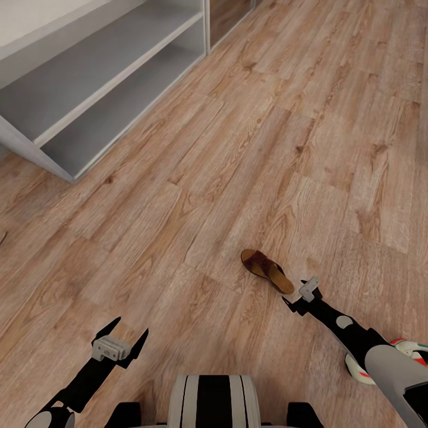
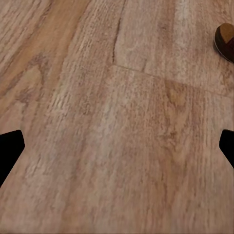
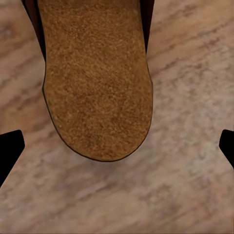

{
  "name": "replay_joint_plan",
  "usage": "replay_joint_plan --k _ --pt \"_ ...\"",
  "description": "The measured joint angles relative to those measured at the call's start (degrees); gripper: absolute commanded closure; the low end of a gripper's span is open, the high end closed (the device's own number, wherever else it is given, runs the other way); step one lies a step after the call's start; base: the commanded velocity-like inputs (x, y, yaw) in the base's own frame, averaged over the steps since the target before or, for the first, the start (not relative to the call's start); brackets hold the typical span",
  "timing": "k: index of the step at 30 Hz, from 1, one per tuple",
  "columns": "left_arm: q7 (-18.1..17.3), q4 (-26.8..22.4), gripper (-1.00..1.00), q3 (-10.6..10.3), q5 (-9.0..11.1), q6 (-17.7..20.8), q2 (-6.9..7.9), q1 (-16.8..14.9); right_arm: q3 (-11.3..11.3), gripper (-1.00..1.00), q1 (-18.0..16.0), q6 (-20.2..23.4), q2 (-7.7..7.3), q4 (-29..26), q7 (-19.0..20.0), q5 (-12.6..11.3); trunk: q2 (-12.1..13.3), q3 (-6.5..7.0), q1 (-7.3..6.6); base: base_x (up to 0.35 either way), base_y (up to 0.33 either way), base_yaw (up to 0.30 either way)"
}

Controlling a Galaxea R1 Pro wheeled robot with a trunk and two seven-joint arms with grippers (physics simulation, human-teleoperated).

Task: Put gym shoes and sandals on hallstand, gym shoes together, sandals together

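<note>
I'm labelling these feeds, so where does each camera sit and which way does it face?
Head: high on the robot, facing down at floor, rack, sandal; both arms show.
Left wrist: by left gripper, facing floor; fingertips show.
Right wrist: by right gripper, over the sandal's heel; fingertips show.
All three share the sandal.

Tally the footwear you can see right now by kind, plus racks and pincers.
Sandals: 1, brown sandal on the corridor floor
Gym shoes: 1, partly hidden gym shoe behind the right arm
Shoe racks: 1, hallstand
Pincers: 2, left pincer and right pincer, both open
Total: 5
</note>
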Motion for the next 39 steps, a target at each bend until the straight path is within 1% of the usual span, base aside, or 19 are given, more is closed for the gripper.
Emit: replay_joint_plan --k 12,39 --pt "0.0 0.0 -1.0 0.0 0.0 -0.02 -0.02 0.0 0.0 -1.0 0.0 -0.01 0.05 0.0 0.0 0.0 0.0 -0.35 0.0 0.0 0.0 0.0" --pt "0.02 0.0 -1.0 0.0 0.0 -0.06 -0.02 0.0 0.0 -1.0 0.06 0.01 0.33 0.02 0.0 0.0 0.0 -0.42 0.0 0.0 0.0 0.0"
